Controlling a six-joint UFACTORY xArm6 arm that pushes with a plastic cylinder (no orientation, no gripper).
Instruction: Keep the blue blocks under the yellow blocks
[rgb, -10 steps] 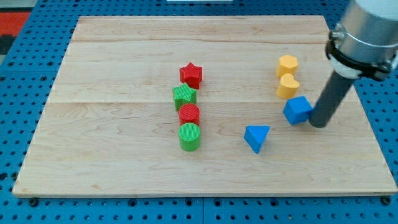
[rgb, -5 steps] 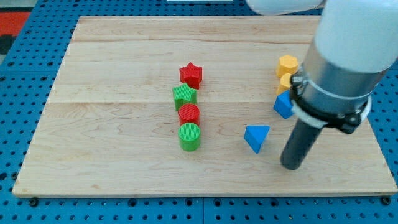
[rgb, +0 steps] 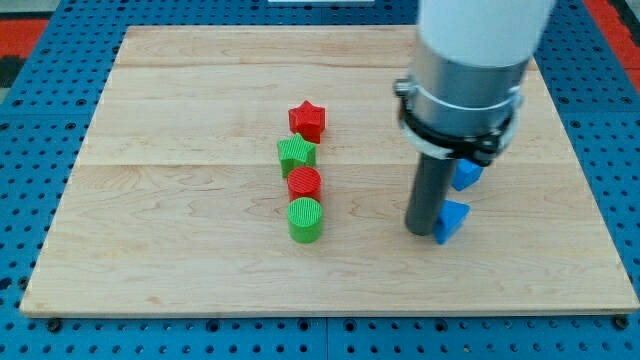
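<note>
My tip (rgb: 421, 229) rests on the board right of centre. A blue triangular block (rgb: 452, 219) lies touching the rod's right side. A second blue block (rgb: 466, 175) shows only partly just above it, behind the rod. The yellow blocks are hidden behind the arm's wide body (rgb: 470, 70).
A column of blocks stands left of centre: red star (rgb: 307, 120), green star (rgb: 296, 154), red cylinder (rgb: 304, 184), green cylinder (rgb: 305, 220). The wooden board (rgb: 150, 200) lies on a blue pegboard; its right edge is well to the right of the blue blocks.
The arm swung from the view's right to the left, passing below the blue blocks. The blue triangle moved right, from left of the rod to its right side. The yellow blocks became hidden.
</note>
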